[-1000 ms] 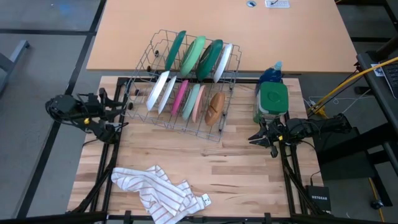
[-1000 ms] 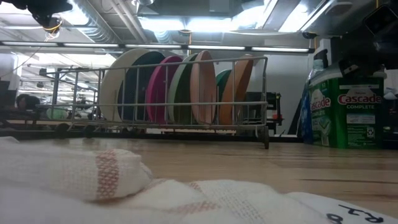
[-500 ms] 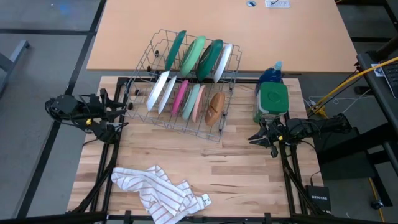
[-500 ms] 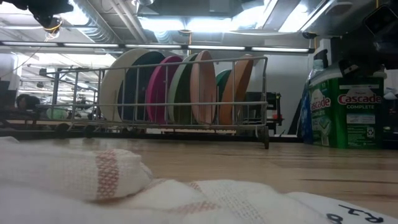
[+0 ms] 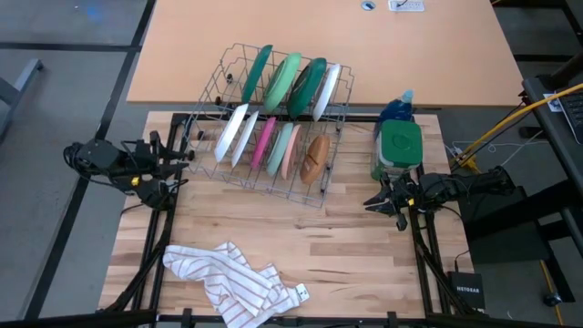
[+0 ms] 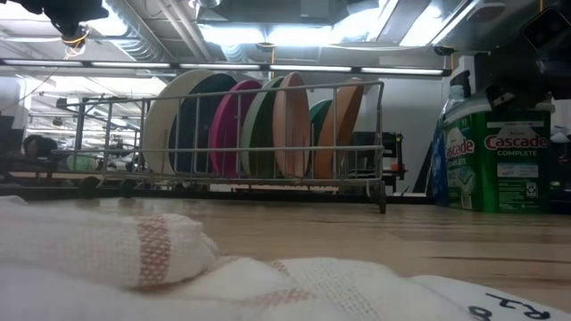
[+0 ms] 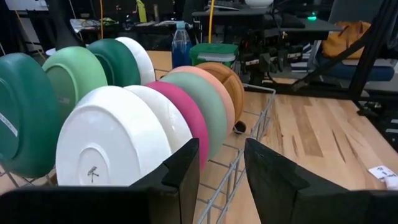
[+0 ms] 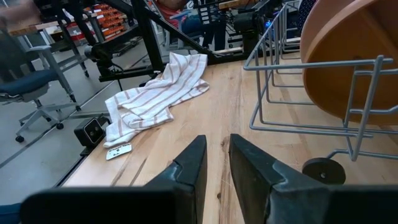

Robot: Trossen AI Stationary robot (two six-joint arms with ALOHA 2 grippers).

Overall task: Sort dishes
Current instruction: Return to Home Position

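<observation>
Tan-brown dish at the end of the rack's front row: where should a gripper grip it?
Probably the upper rim, coming from straight above: the tan-brown dish stands on edge, rack wires cage its lower half, and a peach plate crowds one face.

High view: bright, even overhead light; tabletop [image 5: 310,228] uniformly lit, only soft short shadows beneath cloth [image 5: 228,278] and dish rack [image 5: 226,77]. Low view: ceiling strip lights [image 6: 268,34] blown out, glaring; dishes [image 6: 290,129] backlit, dim; upper right corner in deep shadow. Left wrist view: white plate [image 7: 112,146] brightly lit, soft sheen. Right wrist view: pale glare across wood.
</observation>
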